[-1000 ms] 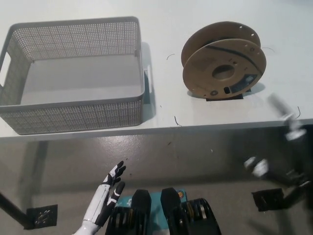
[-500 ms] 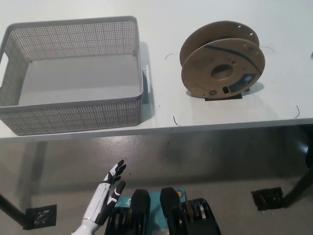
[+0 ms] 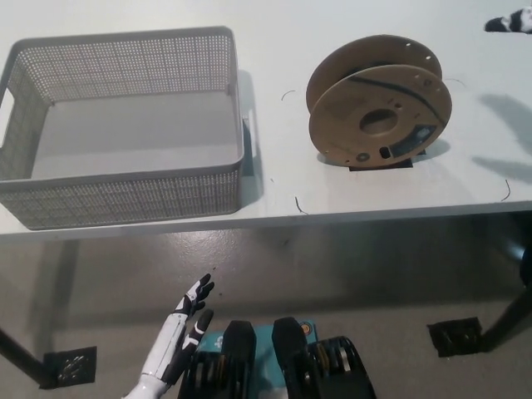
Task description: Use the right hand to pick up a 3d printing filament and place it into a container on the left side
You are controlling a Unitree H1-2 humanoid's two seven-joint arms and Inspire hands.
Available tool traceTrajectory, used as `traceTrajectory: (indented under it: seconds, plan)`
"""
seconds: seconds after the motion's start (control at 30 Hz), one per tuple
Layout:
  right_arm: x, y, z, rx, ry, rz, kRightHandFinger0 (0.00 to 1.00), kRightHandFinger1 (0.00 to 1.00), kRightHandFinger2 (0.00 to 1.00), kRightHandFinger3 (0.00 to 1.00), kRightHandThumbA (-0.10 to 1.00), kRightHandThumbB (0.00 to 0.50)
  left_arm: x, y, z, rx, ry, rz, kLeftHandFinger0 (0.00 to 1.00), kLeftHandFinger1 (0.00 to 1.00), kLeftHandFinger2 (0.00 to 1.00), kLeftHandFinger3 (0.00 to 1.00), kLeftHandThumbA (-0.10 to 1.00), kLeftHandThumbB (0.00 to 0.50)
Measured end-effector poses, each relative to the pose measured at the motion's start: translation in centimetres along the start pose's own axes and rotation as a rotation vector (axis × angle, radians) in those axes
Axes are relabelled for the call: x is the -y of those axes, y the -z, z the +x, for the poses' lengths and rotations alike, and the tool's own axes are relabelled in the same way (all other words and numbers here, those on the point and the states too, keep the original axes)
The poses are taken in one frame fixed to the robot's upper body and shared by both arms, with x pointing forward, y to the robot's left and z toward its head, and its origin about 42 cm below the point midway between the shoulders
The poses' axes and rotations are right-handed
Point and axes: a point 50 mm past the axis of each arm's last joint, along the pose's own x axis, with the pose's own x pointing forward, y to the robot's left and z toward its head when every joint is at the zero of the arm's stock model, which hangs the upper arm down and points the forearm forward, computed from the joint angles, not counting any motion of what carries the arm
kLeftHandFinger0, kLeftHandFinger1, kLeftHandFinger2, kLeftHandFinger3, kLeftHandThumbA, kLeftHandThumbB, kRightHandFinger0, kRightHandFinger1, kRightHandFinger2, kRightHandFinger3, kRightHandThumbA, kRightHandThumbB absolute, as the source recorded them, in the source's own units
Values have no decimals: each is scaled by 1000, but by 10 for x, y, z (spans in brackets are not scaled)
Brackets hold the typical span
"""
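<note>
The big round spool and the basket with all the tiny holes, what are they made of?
The spool looks like cardboard: matte brown, flat discs, with little punched holes, and dark filament wound between them. The basket looks like moulded plastic: even light grey, slightly smooth, with a regular grid of small holes in its walls. Neither can be told for certain by sight alone.

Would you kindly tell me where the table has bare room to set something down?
Free: the strip between the basket and the filament spool, the table's far edge, and right of the spool. The basket's inside is bare too. Nowhere looks crowded.
</note>
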Motion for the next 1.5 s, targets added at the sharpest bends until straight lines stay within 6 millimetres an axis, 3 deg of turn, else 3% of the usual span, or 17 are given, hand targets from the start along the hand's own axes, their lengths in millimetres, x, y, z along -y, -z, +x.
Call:
traceTrajectory:
  seconds: [0.1, 0.27, 0.5, 0.57, 0.7, 0.8, 0.9, 0.97, 1.03, 1.13, 1.23, 1.43, 1.47, 1.5]
  plan:
    - [3, -2, 16, -66, -80, -11, 1000, 1000, 1000, 1000, 1000, 367, 2, 1, -3, -6, 6, -1, 1000, 1000, 1000, 1000, 1000, 294]
    - [-2, -8, 46, -153, -226, -26, 1000, 1000, 1000, 1000, 1000, 413, 6, 7, -15, -31, 17, 0, 1000, 1000, 1000, 1000, 1000, 291]
    - [-9, -26, 87, -224, -366, -16, 1000, 1000, 1000, 1000, 1000, 413, 7, 8, -18, -35, 28, 14, 1000, 1000, 1000, 1000, 1000, 288]
    - [-13, -28, 96, -249, -393, -7, 1000, 1000, 1000, 1000, 1000, 445, 7, 8, -18, -35, 29, 16, 1000, 1000, 1000, 1000, 1000, 286]
    - [-23, -39, 114, -288, -451, -4, 1000, 1000, 1000, 1000, 1000, 406, 7, 8, -18, -35, 31, 21, 1000, 1000, 1000, 1000, 1000, 270]
    - [-24, -45, 125, -311, -492, -1, 1000, 1000, 1000, 1000, 1000, 420, 7, 8, -18, -34, 33, 25, 1000, 1000, 1000, 1000, 1000, 274]
    - [-26, -50, 131, -315, -524, -26, 1000, 1000, 1000, 1000, 1000, 370, 7, 8, -18, -34, 34, 28, 1000, 1000, 1000, 1000, 1000, 264]
    - [-30, -52, 134, -312, -539, -42, 1000, 1000, 1000, 1000, 1000, 391, 7, 8, -18, -34, 35, 30, 1000, 1000, 1000, 1000, 1000, 255]
    - [-35, -50, 137, -327, -556, -53, 1000, 1000, 1000, 1000, 1000, 442, 7, 8, -18, -34, 36, 31, 1000, 1000, 1000, 1000, 1000, 265]
    - [-45, -42, 140, -366, -579, -55, 1000, 1000, 1000, 1000, 1000, 385, 6, 8, -18, -34, 36, 33, 1000, 1000, 1000, 1000, 1000, 241]
    - [-52, -35, 141, -376, -600, -42, 1000, 1000, 1000, 1000, 1000, 355, 6, 8, -18, -34, 38, 34, 1000, 1000, 1000, 1000, 1000, 239]
    - [-63, -17, 140, -403, -631, -28, 1000, 1000, 1000, 1000, 1000, 239, 6, 8, -18, -34, 39, 36, 1000, 1000, 1000, 1000, 1000, 238]
    - [-67, -11, 139, -411, -644, -24, 1000, 1000, 1000, 1000, 1000, 265, 6, 8, -18, -34, 39, 36, 1000, 1000, 1000, 1000, 1000, 236]
    - [-70, -6, 138, -420, -654, -19, 1000, 1000, 1000, 1000, 1000, 345, 6, 8, -18, -34, 39, 36, 1000, 1000, 1000, 1000, 1000, 239]
